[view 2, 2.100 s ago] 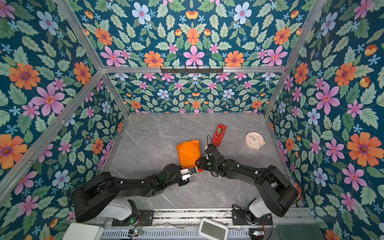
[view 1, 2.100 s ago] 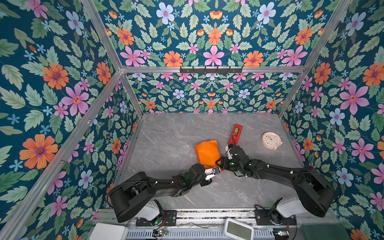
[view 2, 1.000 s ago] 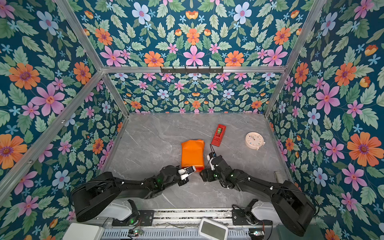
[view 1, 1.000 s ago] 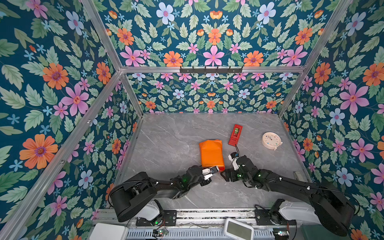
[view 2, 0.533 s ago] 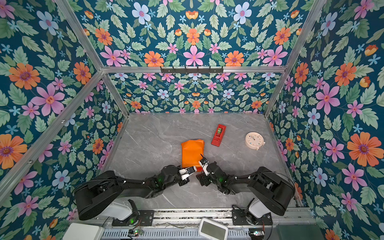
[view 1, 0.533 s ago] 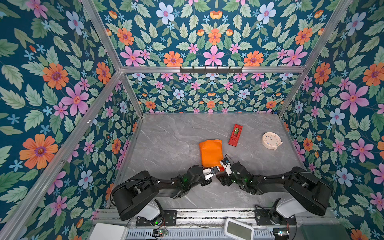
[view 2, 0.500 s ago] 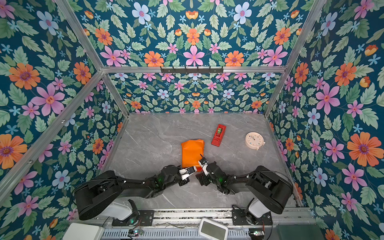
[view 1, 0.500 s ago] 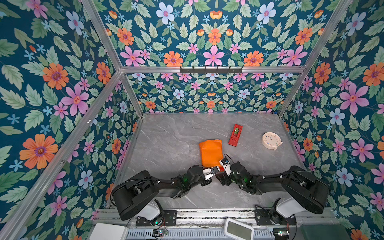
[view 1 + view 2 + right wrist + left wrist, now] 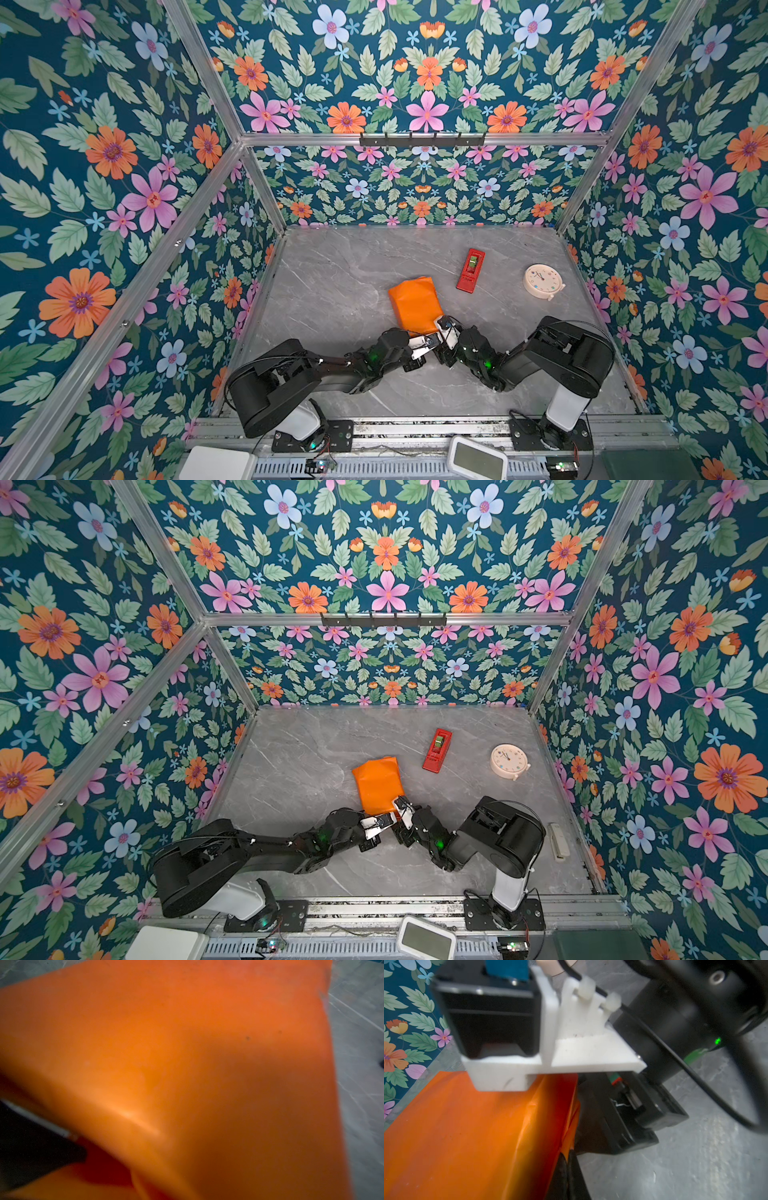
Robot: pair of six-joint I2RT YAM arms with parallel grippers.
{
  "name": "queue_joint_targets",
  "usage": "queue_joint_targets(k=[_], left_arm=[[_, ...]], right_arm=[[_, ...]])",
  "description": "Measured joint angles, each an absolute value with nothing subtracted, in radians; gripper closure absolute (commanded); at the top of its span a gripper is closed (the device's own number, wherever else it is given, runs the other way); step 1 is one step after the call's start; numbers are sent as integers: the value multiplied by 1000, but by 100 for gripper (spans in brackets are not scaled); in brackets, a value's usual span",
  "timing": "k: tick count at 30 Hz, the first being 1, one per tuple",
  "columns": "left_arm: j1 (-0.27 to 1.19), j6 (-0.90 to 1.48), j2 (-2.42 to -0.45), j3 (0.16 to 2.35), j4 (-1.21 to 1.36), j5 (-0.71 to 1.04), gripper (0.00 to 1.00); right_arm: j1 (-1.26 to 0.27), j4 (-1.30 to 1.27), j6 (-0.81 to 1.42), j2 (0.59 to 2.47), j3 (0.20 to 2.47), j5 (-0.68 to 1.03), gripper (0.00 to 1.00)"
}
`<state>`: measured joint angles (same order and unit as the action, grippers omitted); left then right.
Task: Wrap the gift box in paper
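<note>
Since a second earlier, the right gripper (image 9: pixel 444 328) had swung in to the near right corner of the paper (image 9: pixel 415 305), its arm folded up high behind it. The paper had also turned a little, its far end now leaning left.

We saw the paper as a flat, glossy orange packet, folded over on every face in sight, with creases bunched along its near edge. The box was hidden from us. The packet lay on the grey marbled table (image 9: pixel 340 291), about midway across and toward the front, well apart from the walls. Somewhat longer than wide, it ran from near to far in both top views, with the far end tipped slightly left.

A red dispenser (image 9: pixel 471 270) lay near its far right corner without touching it, and a clock (image 9: pixel 542 282) sat farther right.

The left gripper (image 9: pixel 430 340) met the near edge from the left, just beside the right one. In the left wrist view its dark fingers (image 9: pixel 572 1174) stood close together against the folded edge, but we could not tell whether they pinched it. In the right wrist view the blurred paper filled nearly the whole frame, with one dark finger (image 9: pixel 31 1147) at its edge. We could not tell whether those jaws stood open or closed on the paper.
</note>
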<state>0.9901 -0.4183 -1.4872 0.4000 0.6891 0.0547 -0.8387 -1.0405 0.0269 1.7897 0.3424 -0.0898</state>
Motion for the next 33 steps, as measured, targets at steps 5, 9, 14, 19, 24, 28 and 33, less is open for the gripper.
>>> queue_joint_targets(k=[5,9,14,19,24,28,33], left_arm=[[990,-418,-1481,406,680,61,68],[990,-419,-1456,406,680,61,56],[990,-419,-1399,391,679,52,40],[990,-427,-1327,346,681,17,21],[968,-457,-1307,294,700,-26,0],[927,-467,-1314,284,728,-27,0],[903,-492,-1375,284,784,-7,0]], right_arm=[[-839,-1094,35,1813,332,-107,34],[-839,-1119,50,1824,330,-115,36],[-839,-1142,62,1838,330,-124,38],[-838,-1150,73,1841,328,-126,39],[-836,-1153,77,1842,328,-126,39],[-835,-1156,80,1845,328,-127,40],[-830,-1161,84,1845,325,-126,40]])
